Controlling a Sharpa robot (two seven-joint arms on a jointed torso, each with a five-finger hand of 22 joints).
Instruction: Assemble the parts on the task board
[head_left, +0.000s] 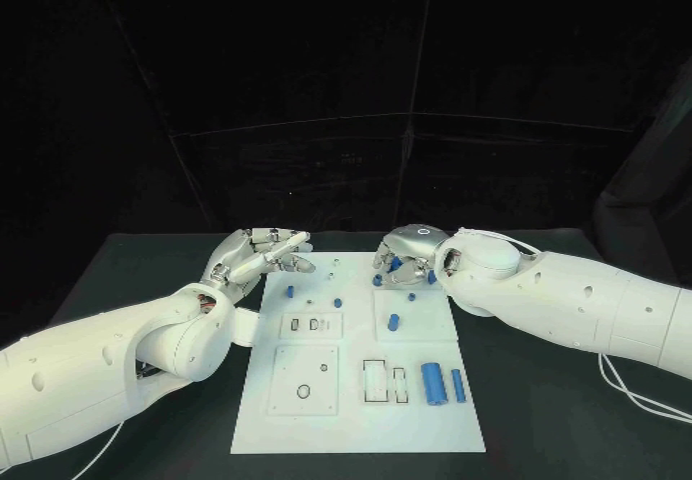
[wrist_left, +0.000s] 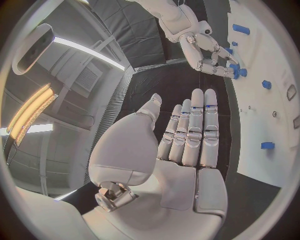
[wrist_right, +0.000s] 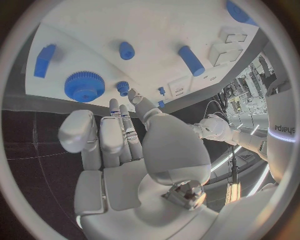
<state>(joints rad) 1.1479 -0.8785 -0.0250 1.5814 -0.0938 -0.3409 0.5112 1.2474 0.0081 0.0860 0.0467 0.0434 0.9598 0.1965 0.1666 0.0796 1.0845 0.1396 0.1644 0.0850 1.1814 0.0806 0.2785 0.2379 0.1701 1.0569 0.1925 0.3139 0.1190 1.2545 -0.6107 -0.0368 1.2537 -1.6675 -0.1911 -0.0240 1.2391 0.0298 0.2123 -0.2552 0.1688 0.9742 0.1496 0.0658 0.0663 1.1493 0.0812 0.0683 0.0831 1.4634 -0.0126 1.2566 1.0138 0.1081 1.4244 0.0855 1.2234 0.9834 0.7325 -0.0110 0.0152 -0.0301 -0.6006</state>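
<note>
Board (head_left: 361, 420), white, lies mid-table on black table (head_left: 562, 420), long axis running 12 to 6 o'clock in the head view. Left hand (head_left: 257, 257) hovers just off the board's 10 o'clock corner, palm sideways, fingers (wrist_left: 195, 131) straight and side by side, thumb out to the side, nothing in it. Right hand (head_left: 408, 259) sits over the board's far edge around 1 o'clock, fingers curled downward toward a blue gear (wrist_right: 82, 86) and a small toothed blue part (wrist_right: 123, 87); cannot tell if the fingertips touch either one or hold anything. In the right wrist view the fingers (wrist_right: 119, 131) lie close together, reaching at the small toothed part, with no piece seen between them. Blue parts scattered on the board: small peg (head_left: 290, 292) and another peg (head_left: 339, 301) in the far half, a longer peg (head_left: 394, 322) near centre, and at about 4 o'clock a thick cylinder (head_left: 433, 381) with a thin rod (head_left: 459, 386) just beside it, both lying flat. Raised white plates on the board: one with slots (head_left: 310, 325) left of centre, one with an oval hole (head_left: 304, 392) nearer 7 o'clock. Rectangular cutouts (head_left: 378, 382) lie just beside the thick cylinder.
</note>
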